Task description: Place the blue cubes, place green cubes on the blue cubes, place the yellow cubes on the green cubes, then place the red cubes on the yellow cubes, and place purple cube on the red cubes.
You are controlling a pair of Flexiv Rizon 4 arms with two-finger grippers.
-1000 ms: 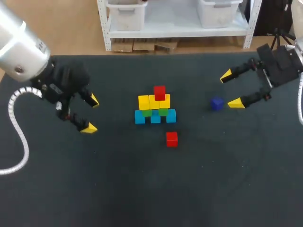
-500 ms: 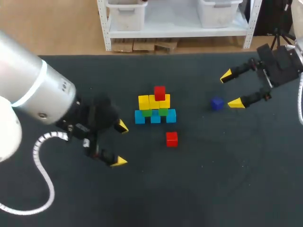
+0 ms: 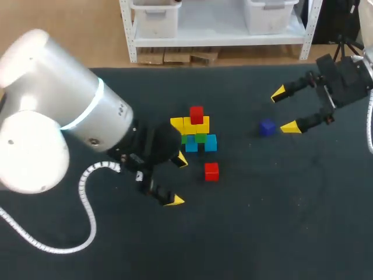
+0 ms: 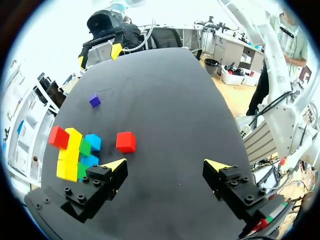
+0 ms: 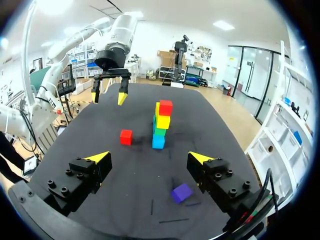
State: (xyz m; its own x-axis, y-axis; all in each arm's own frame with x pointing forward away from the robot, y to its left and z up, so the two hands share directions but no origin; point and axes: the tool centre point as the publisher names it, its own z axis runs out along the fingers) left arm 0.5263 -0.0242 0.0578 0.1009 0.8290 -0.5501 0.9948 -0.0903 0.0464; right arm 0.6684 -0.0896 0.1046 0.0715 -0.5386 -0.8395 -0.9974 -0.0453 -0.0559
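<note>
A small stack (image 3: 197,129) of cubes stands near the middle of the dark surface (image 3: 262,221). Its blue cubes (image 3: 210,143) are at the bottom, with green cubes (image 3: 201,138) on them and yellow cubes (image 3: 198,125) on the green. A single top red cube (image 3: 196,114) sits on the yellow row. The left arm (image 3: 87,125) comes in across the near left of the surface, and its wrist covers the stack's lower left corner in the head view. The left pincer (image 3: 178,181) is open, with its yellow tips wide apart and nothing between them. It sits just in front of the stack and beside the loose red cube (image 3: 211,171). That cube lies alone on the surface in front of the stack, apart from it. In the left wrist view it lies a little ahead of one fingertip, touching neither finger, and the stack is off to that same side, beyond it. The purple cube (image 3: 267,128) rests on the surface well to the right of the stack, just beside the nearer tip of the right pincer (image 3: 284,109). The right pincer is also open and holds nothing. In the right wrist view the purple cube lies on the surface between the spread fingers, closer to one of them, and neither finger touches it. Farther ahead in that view are the stack and the loose red cube, with the left pincer beyond them.
</note>
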